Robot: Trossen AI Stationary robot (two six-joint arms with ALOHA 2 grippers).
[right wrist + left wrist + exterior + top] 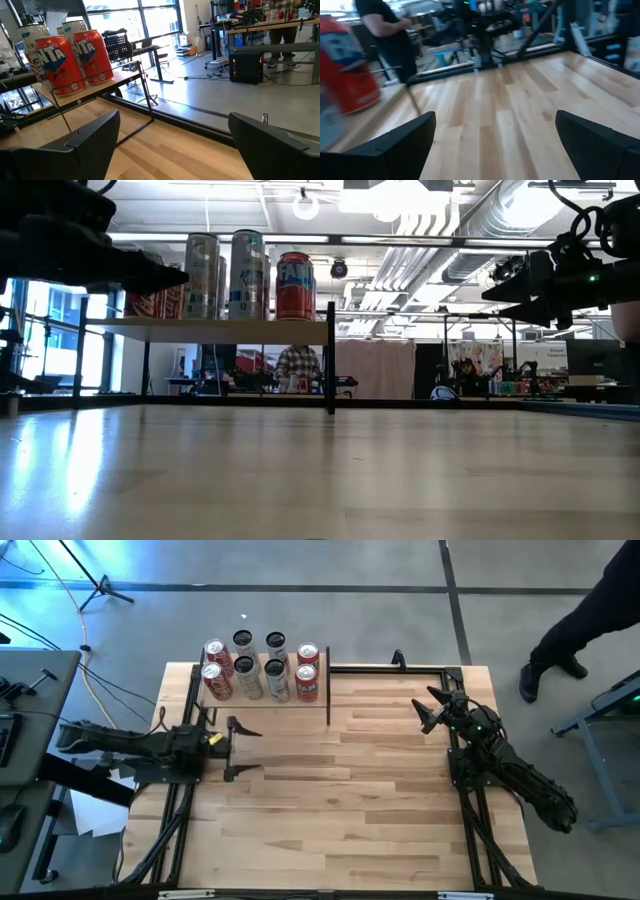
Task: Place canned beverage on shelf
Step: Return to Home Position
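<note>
We see the left gripper [243, 750] and right gripper [432, 708], jaws spread apart; ahead of the right jaws, eight glossy cylindrical cans [276, 680] stand on the pale-wood, black-posted shelf [122, 76].

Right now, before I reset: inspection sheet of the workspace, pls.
Surface: plank tabletop, bare wood around the shelf.
Job's things: shelf at the high view's top-left table corner; eight cans upright on it, two rows of four.
Clutter: nothing seen on the table.
Grippers: left hand open, empty, just short of the shelf; right hand open, empty, near the table's right edge.
Cables: loose cables on the floor left of the table.
Surroundings: person's leg beyond the right side; papers beneath the left arm.
</note>
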